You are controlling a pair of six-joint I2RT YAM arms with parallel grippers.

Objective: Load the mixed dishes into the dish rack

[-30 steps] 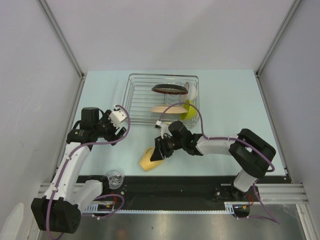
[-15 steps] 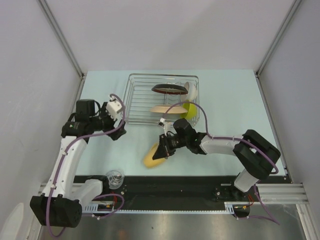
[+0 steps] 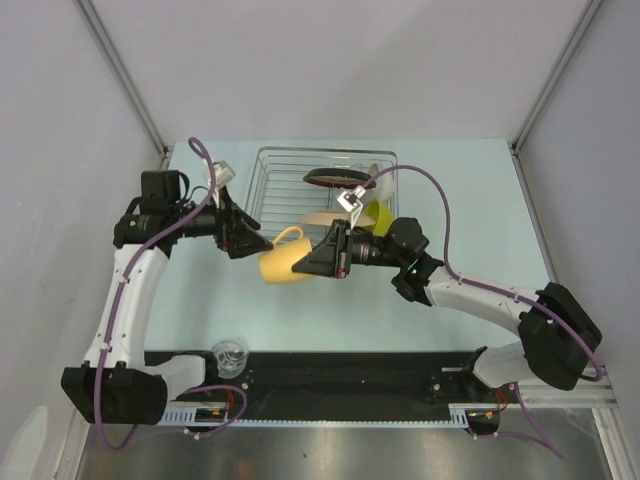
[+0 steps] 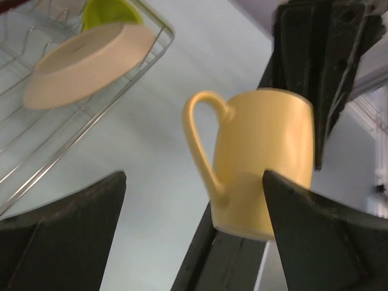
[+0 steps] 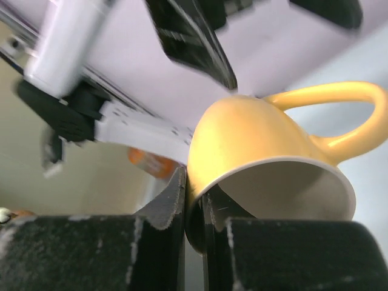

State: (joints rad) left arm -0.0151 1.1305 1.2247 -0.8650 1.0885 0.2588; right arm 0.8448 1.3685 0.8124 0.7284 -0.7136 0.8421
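Top external: right gripper (image 3: 306, 265) is pinching the rim of the yellow mug (image 3: 280, 263) beside the dish rack (image 3: 300, 150); left gripper (image 3: 250, 238) (gaping wide) should be centring before closing.

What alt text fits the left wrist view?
A yellow mug, handle pointing left, is held at its rim by the right tool, framed by the open left tool. Upper left, a wire dish rack holds a beige plate and a lime-green bowl.
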